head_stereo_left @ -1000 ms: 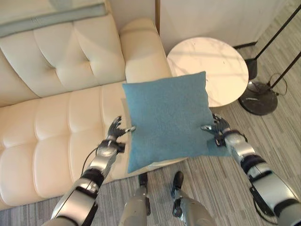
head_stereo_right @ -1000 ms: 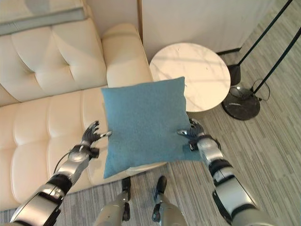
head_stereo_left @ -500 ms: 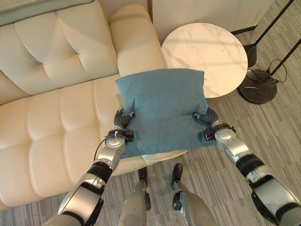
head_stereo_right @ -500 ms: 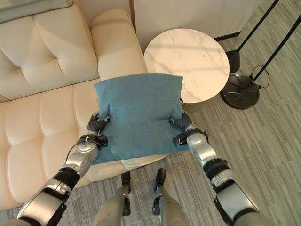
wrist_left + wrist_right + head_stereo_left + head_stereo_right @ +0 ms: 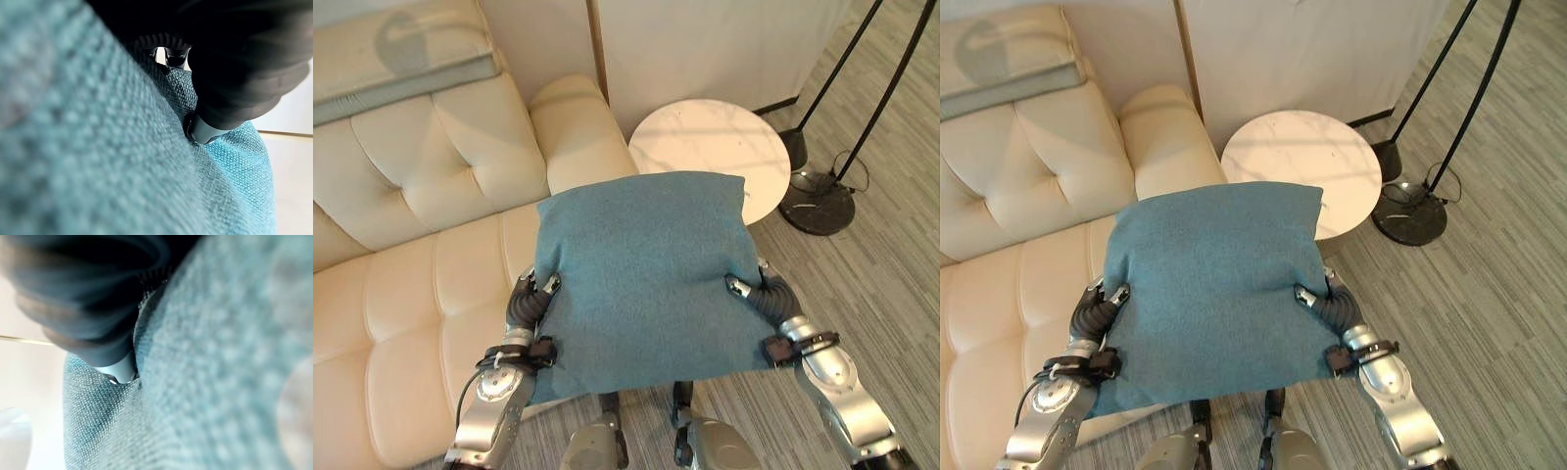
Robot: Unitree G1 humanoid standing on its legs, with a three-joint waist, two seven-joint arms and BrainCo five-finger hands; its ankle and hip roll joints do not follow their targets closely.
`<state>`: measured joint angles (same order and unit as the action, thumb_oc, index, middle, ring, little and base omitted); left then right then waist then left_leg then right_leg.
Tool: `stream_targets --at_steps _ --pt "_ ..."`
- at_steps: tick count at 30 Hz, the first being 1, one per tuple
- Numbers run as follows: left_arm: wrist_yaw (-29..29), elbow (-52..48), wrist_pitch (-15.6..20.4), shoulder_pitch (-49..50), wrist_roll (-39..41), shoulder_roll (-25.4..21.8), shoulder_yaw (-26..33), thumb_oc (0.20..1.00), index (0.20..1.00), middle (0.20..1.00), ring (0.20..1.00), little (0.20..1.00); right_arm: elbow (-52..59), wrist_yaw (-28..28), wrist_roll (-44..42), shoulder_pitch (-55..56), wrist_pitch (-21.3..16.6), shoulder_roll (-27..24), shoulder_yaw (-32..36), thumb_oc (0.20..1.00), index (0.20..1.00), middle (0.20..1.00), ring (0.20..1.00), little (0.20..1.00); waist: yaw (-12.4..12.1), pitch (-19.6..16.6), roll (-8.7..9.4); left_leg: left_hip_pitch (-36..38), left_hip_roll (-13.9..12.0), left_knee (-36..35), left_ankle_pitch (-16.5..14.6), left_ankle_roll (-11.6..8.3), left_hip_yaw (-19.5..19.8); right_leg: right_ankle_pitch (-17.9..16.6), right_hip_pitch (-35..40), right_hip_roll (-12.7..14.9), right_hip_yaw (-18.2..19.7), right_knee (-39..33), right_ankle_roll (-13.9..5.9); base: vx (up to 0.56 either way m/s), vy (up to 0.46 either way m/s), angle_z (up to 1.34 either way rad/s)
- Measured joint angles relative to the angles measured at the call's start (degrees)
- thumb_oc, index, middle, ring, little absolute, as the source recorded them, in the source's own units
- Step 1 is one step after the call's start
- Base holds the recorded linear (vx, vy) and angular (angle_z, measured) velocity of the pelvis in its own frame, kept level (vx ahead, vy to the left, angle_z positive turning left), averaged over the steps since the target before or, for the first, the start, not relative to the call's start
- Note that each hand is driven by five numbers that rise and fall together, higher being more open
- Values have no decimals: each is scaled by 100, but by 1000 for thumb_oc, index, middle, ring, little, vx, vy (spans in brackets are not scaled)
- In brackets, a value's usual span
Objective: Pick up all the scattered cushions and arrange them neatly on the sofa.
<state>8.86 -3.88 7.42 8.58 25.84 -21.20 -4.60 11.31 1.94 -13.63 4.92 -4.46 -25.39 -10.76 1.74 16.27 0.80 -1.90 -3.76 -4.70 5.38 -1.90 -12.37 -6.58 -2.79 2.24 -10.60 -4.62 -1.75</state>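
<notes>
A square blue cushion (image 5: 646,264) hangs flat in front of me, above the front edge of the cream sofa (image 5: 421,196) near its right armrest. My left hand (image 5: 530,305) grips the cushion's left edge, thumb pressed into the top of the fabric. On the opposite edge my right hand (image 5: 766,299) holds it the same way. In the left wrist view the thumb (image 5: 205,129) digs into the blue weave (image 5: 98,147), and the right wrist view has the thumb (image 5: 117,369) sunk into the cushion (image 5: 220,357). The fingers beneath the cushion are hidden.
A round white marble side table (image 5: 705,147) stands just right of the sofa's armrest (image 5: 573,122). Two black floor-lamp poles rise from separate bases further right. A pale grey-green pad (image 5: 401,59) lies along the sofa's back. Striped grey floor lies below.
One second ago both hands were spread open at the cushion's sides; they have since closed on its edges and raised it towards me. The camera has also shifted.
</notes>
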Motion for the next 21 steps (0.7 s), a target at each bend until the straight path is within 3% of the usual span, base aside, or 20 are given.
stream_targets --at_steps 3,7,8,9,10,11,12,13,15,17,18,19,20,21 --pt "22 -40 1 24 4 33 69 200 200 200 200 200 18 -4 0 -174 -8 116 -58 200 200 200 200 200 -69 -61 67 -30 40 14 23 101 -295 -122 -277 34 309 231 -38 -360 -2 -51" --pt "52 -14 0 -133 -1 32 19 200 200 200 200 200 10 -128 -1 -175 -32 119 -4 200 200 200 200 200 -47 -54 82 -160 -13 204 28 215 -205 201 -541 117 360 941 -350 -260 -103 19" --pt "57 2 0 -198 -3 37 7 200 200 200 200 200 8 -174 0 -172 -57 103 29 200 200 200 200 200 -51 -48 72 -257 -51 268 45 240 -25 475 -643 113 494 1427 -389 -260 -171 89" --pt "56 -1 1 -257 -5 32 4 200 200 200 200 200 8 -222 4 -158 -77 81 51 200 200 200 200 200 -72 -54 63 -427 -86 395 114 209 264 1032 -799 17 806 2354 -412 -345 -237 119" --pt "58 -26 12 -317 -5 -16 -7 200 200 200 200 200 11 -252 4 -156 -114 94 44 200 200 200 200 200 -75 -97 128 -497 -96 429 102 295 393 1360 -809 36 919 2724 -469 -177 -129 100" --pt "60 -54 23 -268 -5 -66 9 200 200 200 200 200 26 -255 13 -182 -145 91 18 200 200 200 200 200 -187 -130 137 -573 -112 409 198 245 404 1549 -741 39 976 2750 -449 -364 -215 62" --pt "66 -52 21 -276 -5 -162 11 200 200 200 200 200 37 -255 17 -224 -236 116 19 200 200 200 200 200 -359 -182 266 -733 -92 435 287 140 458 1789 -695 21 1134 2504 -281 -323 -154 49" --pt "83 -37 21 -239 -4 -113 8 200 200 200 200 200 2 -288 16 -316 -250 101 7 200 200 200 200 200 -495 -165 40 -863 -234 388 483 14 676 1588 -615 -193 940 2214 -56 -331 -151 46" --pt "88 -41 26 -170 -3 -52 3 200 200 200 200 200 -6 -314 16 -330 -268 59 6 200 200 200 200 200 -654 -183 -152 -1044 -384 327 531 -52 785 1468 -722 -392 810 2124 82 -320 -81 43" --pt "99 -16 17 -142 -1 95 -29 200 200 200 200 200 -14 -341 18 -262 -274 -25 -2 200 200 200 200 200 -663 -167 -396 -1275 -501 318 613 -172 897 1337 -810 -513 511 2161 253 -506 -22 61" --pt "109 -2 17 -158 1 155 -111 200 200 200 200 200 -61 -416 20 -261 -266 -106 2 200 200 200 200 200 -638 -147 -453 -1407 -536 299 484 -158 855 1307 -885 -509 369 2173 322 -492 3 70" --pt "118 7 11 -196 3 164 -206 200 200 200 200 200 -118 -474 19 -248 -264 -152 11 200 200 200 200 200 -566 -136 -386 -1455 -503 207 132 -229 652 1176 -950 -294 145 2051 452 -337 -2 77" --pt "118 17 8 -249 5 144 -214 200 200 200 200 200 -130 -504 19 -251 -261 -149 22 200 200 200 200 200 -473 -94 -312 -1557 -447 278 -18 -238 482 1136 -938 -174 43 1916 428 -176 -8 90" --pt "117 27 5 -336 4 117 -258 200 200 200 200 200 -131 -540 17 -266 -252 -154 41 200 200 200 200 200 -354 9 -90 -1582 -289 609 -54 -159 352 1015 -956 115 -37 1794 413 -139 -25 77"
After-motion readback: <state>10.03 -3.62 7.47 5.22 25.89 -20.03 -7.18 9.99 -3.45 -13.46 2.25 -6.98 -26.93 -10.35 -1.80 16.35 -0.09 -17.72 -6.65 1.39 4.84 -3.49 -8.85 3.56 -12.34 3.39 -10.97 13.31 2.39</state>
